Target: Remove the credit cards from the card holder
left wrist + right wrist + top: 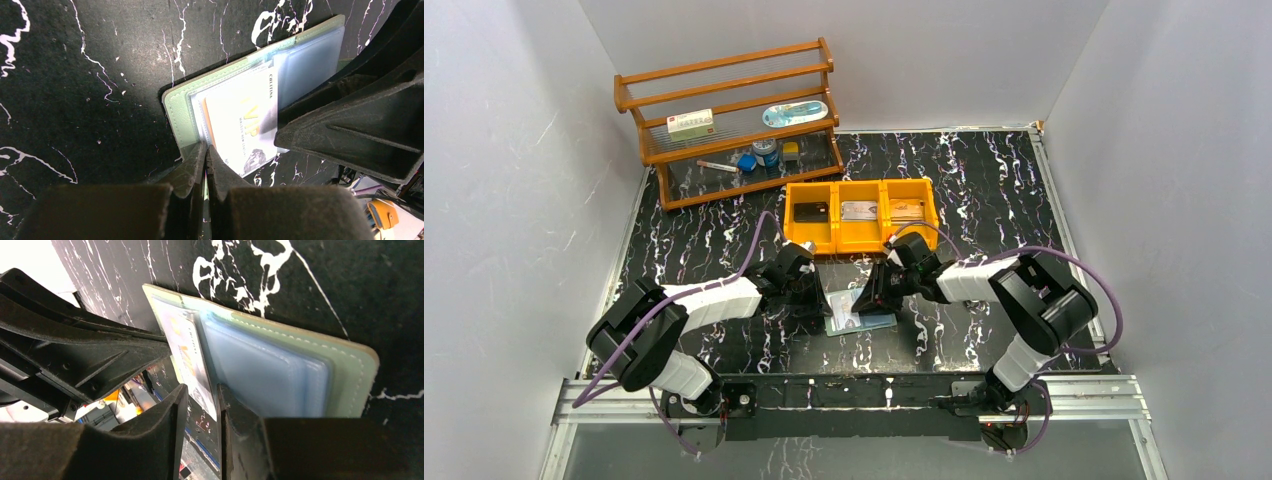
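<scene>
**Holder position.** The card holder (860,318) is lying open and flat on the table (984,200), directly between the two claws. Its long axis is running from one claw toward the other.

**Left claw.** The left claw (205,162) is pressed together and is pinching the near edge of the holder's green cover and clear sleeve. The holder is extending forward and to the right of this claw's tips. Judged from this grip, the claw is acting as the anchor.

**Right claw.** The right claw (200,407) is standing slightly spread. The near corner of one pale card (192,360) is sitting in the gap between its fingers (170,415). A sliver of space is showing beside the card, so the claw is not yet clamping it. The card's edge is running straight ahead of this claw and a little to its left. The blue sleeves are fanning out ahead and to its right.

**Controlling relation.** The card is lying between the two claws, with the right claw nearer to its free corner. The left claw is touching the holder just beside the card's other end. The extraction is likely calling for the right claw to close on that corner, then draw back along its own approach line, away from the left claw.

**Caution.** It is not possible to tell whether a sleeve layer is also lying inside the right claw's gap.
</scene>
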`<state>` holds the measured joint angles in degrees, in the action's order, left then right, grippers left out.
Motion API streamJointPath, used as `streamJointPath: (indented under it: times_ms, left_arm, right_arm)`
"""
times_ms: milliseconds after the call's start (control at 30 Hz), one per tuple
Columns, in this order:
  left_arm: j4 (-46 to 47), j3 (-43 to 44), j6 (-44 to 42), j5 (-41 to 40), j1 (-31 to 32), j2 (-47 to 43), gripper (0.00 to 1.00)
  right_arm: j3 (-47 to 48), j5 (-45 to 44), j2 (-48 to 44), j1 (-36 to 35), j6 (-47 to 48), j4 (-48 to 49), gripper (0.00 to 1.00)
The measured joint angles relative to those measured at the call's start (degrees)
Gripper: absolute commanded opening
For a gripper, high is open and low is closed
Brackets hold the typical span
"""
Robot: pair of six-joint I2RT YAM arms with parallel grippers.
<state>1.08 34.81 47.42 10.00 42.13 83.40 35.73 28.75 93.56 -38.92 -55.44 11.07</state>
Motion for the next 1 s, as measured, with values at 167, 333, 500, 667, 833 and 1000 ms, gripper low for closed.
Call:
streamJointPath:
  times_ms: [167, 333, 500, 667, 833, 1000]
  left_arm:
    - [0.09, -0.02, -0.09, 0.11, 0.0, 0.02, 0.0]
    - [0.09, -0.02, -0.11, 0.31, 0.0, 0.02, 0.0]
    - [0.0, -0.02, -0.09, 0.17, 0.0, 0.02, 0.0]
    - [0.0, -0.04, -0.04, 0.04, 0.0, 0.02, 0.0]
    - [0.09, -0.07, -0.02, 0.07, 0.02, 0.09, 0.0]
    - [0.09, -0.07, -0.04, 0.09, 0.0, 0.09, 0.0]
  right_arm:
    - [0.2, 1.36, 1.44, 0.04, 0.11, 2.21, 0.14]
    - [-0.11, 2.71, 2.82, 0.74, -0.33, 3.28, 0.0]
    - [-1.01, 2.45, 2.08, 0.98, -0.31, 3.89, 0.0]
    - [-2.86, 2.56, -1.53, 2.47, 0.33, 3.56, 0.0]
    - [-3.78, 3.04, -3.82, 4.48, 1.77, 1.9, 0.0]
    - [-3.82, 3.15, -4.83, 5.51, 3.39, -0.31, 0.0]
